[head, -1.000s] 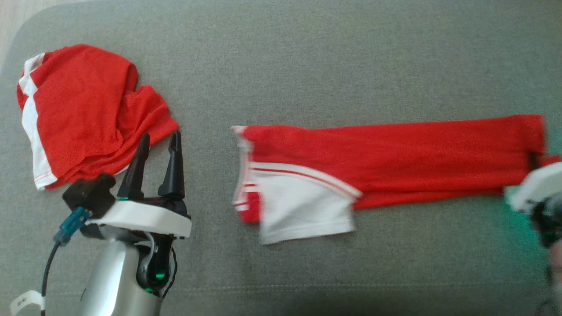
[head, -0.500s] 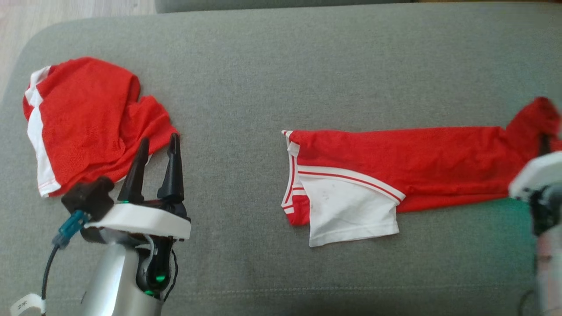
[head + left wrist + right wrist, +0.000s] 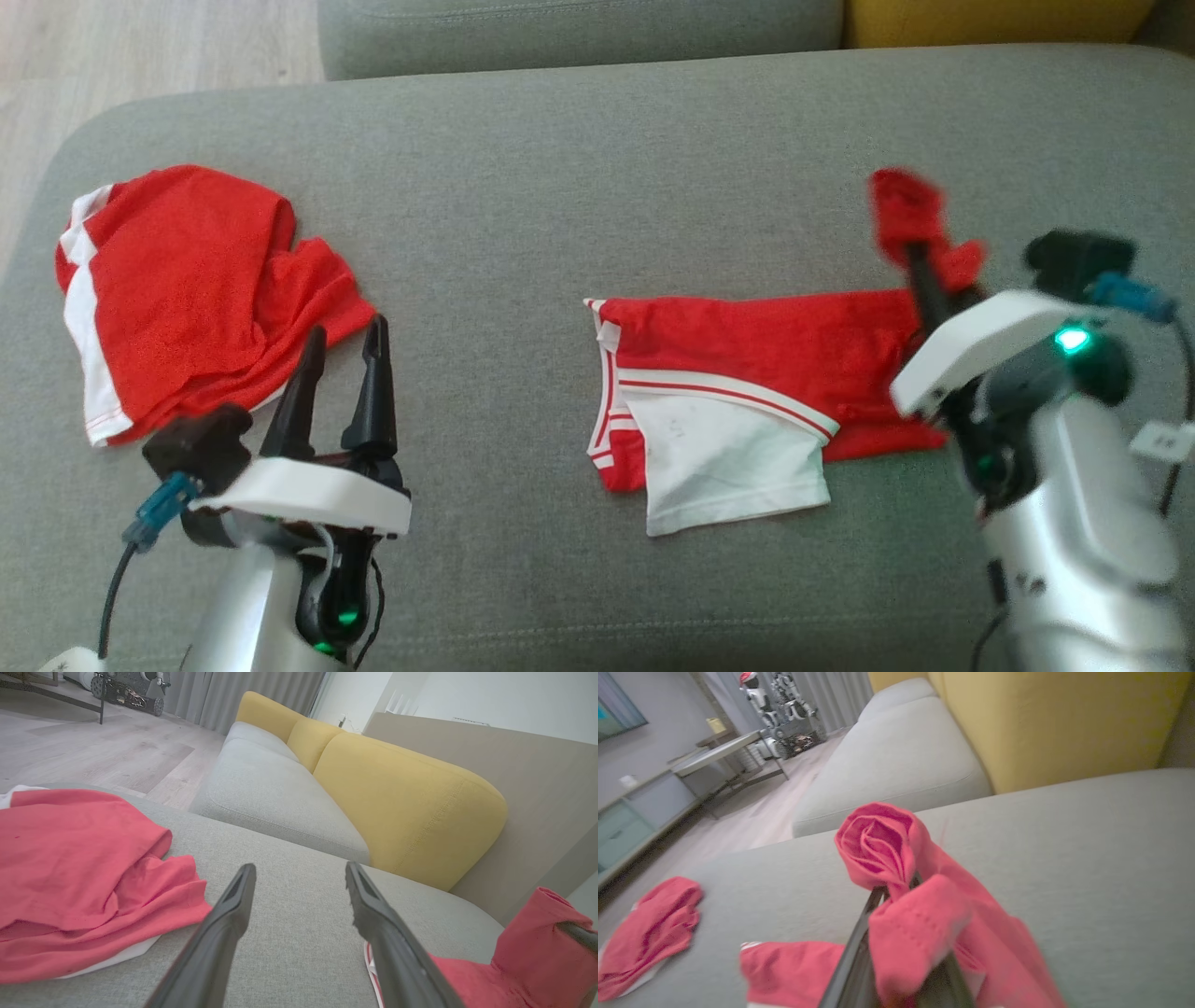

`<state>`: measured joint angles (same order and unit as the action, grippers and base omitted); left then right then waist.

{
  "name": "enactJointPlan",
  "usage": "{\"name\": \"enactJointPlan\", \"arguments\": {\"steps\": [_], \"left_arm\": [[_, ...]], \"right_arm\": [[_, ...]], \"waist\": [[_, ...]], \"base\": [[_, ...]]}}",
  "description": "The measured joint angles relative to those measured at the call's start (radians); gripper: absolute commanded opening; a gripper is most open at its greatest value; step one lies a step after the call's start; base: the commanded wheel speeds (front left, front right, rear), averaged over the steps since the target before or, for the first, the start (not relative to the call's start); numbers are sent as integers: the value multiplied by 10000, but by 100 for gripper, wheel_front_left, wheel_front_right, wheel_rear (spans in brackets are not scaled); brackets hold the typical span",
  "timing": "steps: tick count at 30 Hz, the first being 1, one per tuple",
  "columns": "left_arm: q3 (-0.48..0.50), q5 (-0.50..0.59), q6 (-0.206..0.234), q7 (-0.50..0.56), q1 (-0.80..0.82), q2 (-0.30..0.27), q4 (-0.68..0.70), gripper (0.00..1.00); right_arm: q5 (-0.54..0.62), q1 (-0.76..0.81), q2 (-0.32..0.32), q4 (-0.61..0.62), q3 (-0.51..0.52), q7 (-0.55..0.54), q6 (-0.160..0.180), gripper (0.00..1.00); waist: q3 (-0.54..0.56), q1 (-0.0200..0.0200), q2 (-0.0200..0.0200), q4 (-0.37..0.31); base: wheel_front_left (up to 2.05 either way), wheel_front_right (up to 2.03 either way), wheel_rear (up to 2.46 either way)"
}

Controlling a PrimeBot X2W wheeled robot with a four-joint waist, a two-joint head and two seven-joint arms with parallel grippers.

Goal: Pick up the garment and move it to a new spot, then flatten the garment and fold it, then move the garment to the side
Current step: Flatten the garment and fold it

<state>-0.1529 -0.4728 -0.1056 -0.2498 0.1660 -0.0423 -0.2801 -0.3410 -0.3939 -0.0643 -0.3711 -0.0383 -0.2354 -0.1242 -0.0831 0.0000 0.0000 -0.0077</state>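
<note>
Grey sofa cushion (image 3: 560, 187); right gripper (image 3: 920, 269) clamped on garment (image 3: 747, 345) end, cloth bunched just above; risk: pinch slipping, fold landing crooked.

We find a wide bare lane of grey fabric sofa cushion (image 3: 504, 243) between the crumpled red-and-white cloth heap (image 3: 177, 280) and the long red garment with a white panel (image 3: 747, 341) (the left tool (image 3: 345, 329) stands spread at its near end, just beside the heap). Bare cushion also runs behind both.
</note>
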Motion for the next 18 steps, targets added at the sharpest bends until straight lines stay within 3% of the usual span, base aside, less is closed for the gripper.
{"name": "enactJointPlan", "arguments": {"steps": [2,9,13,18], "left_arm": [[-21,-58,0,0,-2,0,-10,100],[-196,-157,0,0,-8,0,-15,100],[-297,-196,0,0,-8,-2,-90,100],[-372,-253,2,0,-23,-2,-180,100]], "right_arm": [[-980,344,0,401,-629,-115,0,0],[-2650,675,40,523,-1992,257,0,0],[-3881,669,40,-198,-2754,943,0,0],[-4610,605,42,-1465,-3935,1962,0,0]], "waist": [[24,0,0,53],[-62,0,0,282],[-176,0,0,505],[-213,1,0,673]], "base": [[0,0,0],[0,0,0],[0,0,0],[0,0,0]]}}
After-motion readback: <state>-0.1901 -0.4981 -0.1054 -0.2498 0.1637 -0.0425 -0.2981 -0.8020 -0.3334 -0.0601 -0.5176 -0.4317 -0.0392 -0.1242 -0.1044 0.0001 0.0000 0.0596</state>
